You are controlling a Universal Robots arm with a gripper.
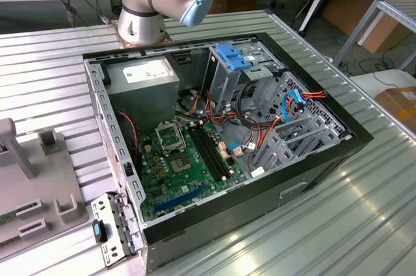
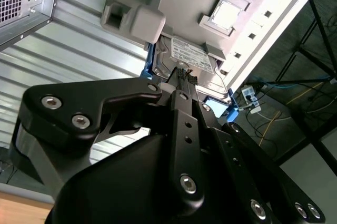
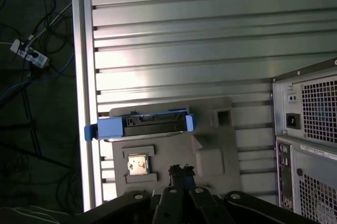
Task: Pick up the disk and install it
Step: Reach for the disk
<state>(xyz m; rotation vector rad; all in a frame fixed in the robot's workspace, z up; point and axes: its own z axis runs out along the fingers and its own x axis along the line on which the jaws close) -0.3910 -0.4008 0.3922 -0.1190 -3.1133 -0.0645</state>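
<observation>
The disk (image 3: pixel 142 125) stands on edge in a grey fixture plate (image 3: pixel 210 134), its bright blue carrier frame wrapping both ends. In the second wrist view the disk's (image 2: pixel 192 54) white label face shows past the fingertips. My gripper (image 3: pixel 179 171) hangs apart from the disk and above the fixture, its black fingers drawn together with nothing between them. In the second wrist view the gripper (image 2: pixel 182 76) lines up close in front of the disk's labelled face, without touching it. The open computer case (image 1: pixel 351 134) lies on the ribbed metal table, with a metal drive cage (image 1: pixel 224 84) inside.
A blue latch (image 1: pixel 232 57) tops the drive cage, and a grey power-supply box (image 1: pixel 146 81) sits beside it. Cables cross over the green motherboard (image 1: pixel 185 165). A chip (image 3: pixel 138 163) rests in a fixture pocket. The table edge (image 3: pixel 81 76) runs near the disk. The arm's base (image 1: pixel 140 19) stands behind the case.
</observation>
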